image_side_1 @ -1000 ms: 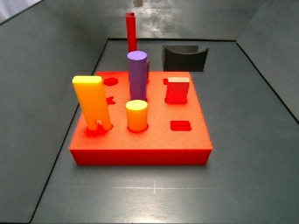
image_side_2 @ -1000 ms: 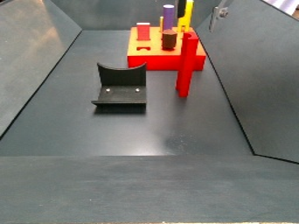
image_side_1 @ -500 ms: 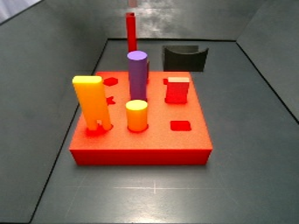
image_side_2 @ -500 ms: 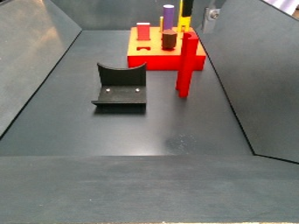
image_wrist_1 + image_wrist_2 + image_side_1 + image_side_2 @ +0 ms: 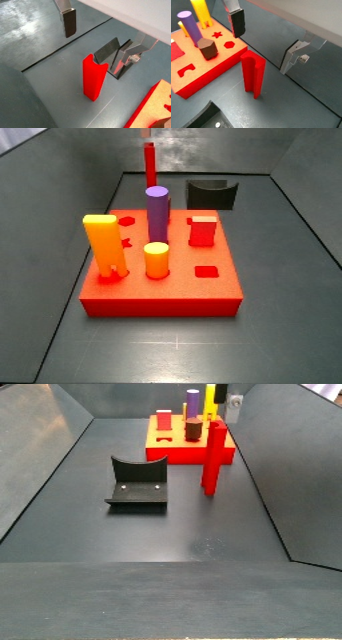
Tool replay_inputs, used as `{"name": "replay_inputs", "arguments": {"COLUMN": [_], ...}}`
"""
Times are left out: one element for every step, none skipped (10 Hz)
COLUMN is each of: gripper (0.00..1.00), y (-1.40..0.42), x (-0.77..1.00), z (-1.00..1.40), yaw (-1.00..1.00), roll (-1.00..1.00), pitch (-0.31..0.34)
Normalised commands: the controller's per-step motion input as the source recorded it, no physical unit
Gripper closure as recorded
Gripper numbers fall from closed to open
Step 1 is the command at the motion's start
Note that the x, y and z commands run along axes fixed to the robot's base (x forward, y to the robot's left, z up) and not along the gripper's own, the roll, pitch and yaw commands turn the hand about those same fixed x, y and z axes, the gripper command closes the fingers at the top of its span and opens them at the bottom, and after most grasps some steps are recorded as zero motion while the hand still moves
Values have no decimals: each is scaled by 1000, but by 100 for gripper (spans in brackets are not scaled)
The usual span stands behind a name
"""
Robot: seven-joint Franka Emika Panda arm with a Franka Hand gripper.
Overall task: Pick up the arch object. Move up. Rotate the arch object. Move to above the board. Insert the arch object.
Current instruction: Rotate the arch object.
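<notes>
The arch object (image 5: 94,77) stands upright between and below the gripper (image 5: 100,37) (fingers spread wide).

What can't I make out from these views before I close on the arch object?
- Gripper: open above the arch object; in both wrist views the frame edge cuts off everything above the fingers.
- Gripper in the side views: only a small blurred bit at the top edge, so its height can't be read.
- Board: mostly cut off in a wrist view.
- Arch object's foot: hidden behind the board's pegs in one side view only.
</notes>
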Motion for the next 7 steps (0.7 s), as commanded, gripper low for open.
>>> {"name": "replay_inputs", "arguments": {"gripper": [0,0,0,0,0,0,0], "y": [1,3,6,6,6,6,6], "x": [14,19,9,6,2,6,10], "z": [-1000,-1000,-909,-803,-587,-427,-270], "yaw": [-93,-70,-54,-50,-44,-41,-37], "roll": [25,22,13,9,-1,-9,-18], "pitch": [20,-5,-30,-42,-57,-59,-56]}}
